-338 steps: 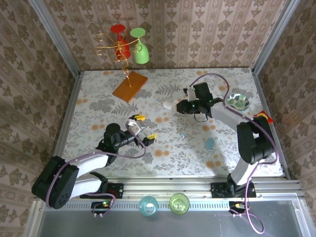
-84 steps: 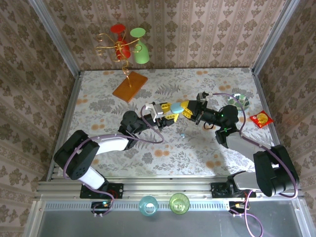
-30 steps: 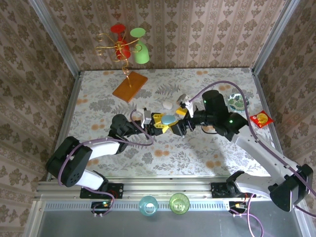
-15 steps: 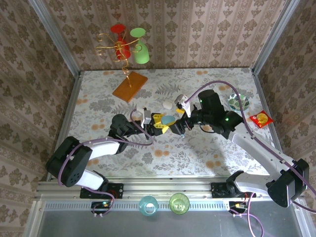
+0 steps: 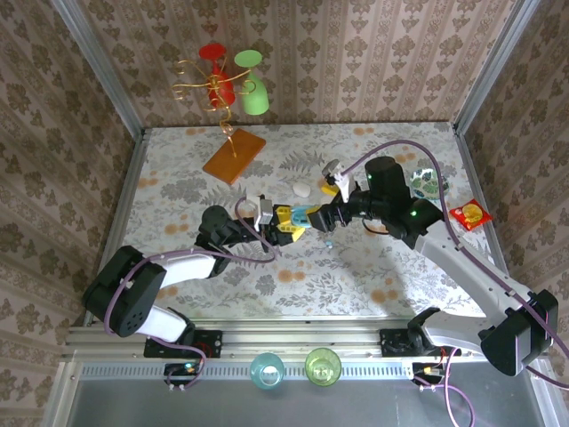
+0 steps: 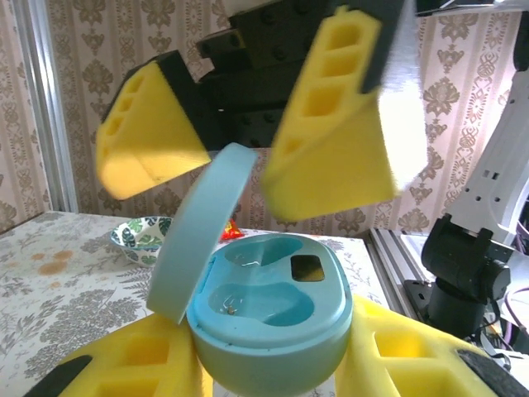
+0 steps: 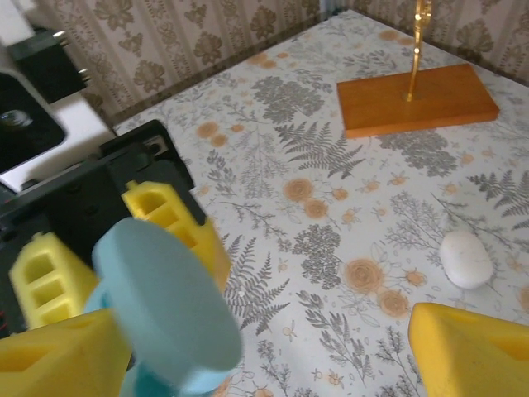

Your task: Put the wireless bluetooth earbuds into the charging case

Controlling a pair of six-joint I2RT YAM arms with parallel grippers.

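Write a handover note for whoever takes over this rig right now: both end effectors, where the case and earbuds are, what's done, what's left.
Left end effector: shut on the blue case.
Right end effector: open, a finger on either side of the raised lid.
Things: both wells look empty. A tiny pale-blue piece, likely an earbud, lies on the table near the case. A white case sits farther back.
Done: case is open.
Left: pick up earbuds, seat them, close lid.
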